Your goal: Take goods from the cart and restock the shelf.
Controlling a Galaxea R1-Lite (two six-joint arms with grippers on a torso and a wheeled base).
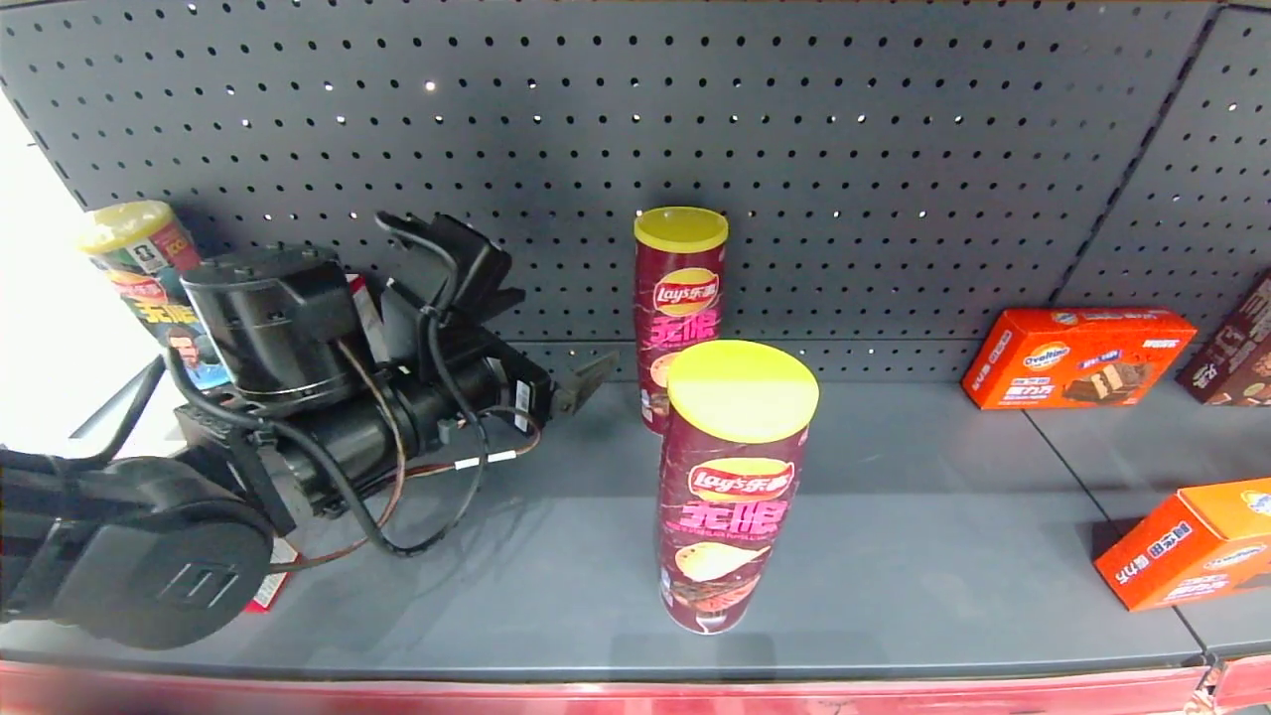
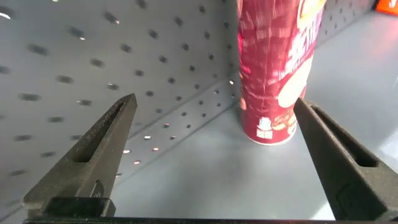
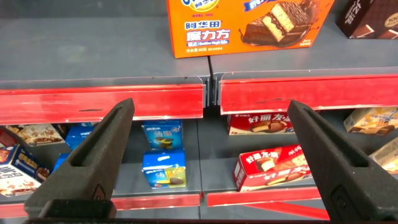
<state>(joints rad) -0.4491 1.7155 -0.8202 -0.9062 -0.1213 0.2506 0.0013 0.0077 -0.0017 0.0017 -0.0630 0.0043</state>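
Just left of the rear chip can (image 1: 681,298), which stands upright on the shelf (image 1: 943,516) against the pegboard, my left pincer (image 2: 214,102) hangs spread and empty, clear of it. I judge the can light, stiff-walled, smooth and easily tipped; I would pinch it gently mid-body, below the lid. My right pincer (image 3: 210,104) is spread too.

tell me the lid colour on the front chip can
Yellow lid, clearest in the head view.

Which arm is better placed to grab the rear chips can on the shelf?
Left. The left end effector, open, is over the shelf, rear chips can just ahead; the right end effector faces red shelf edges below an orange box.
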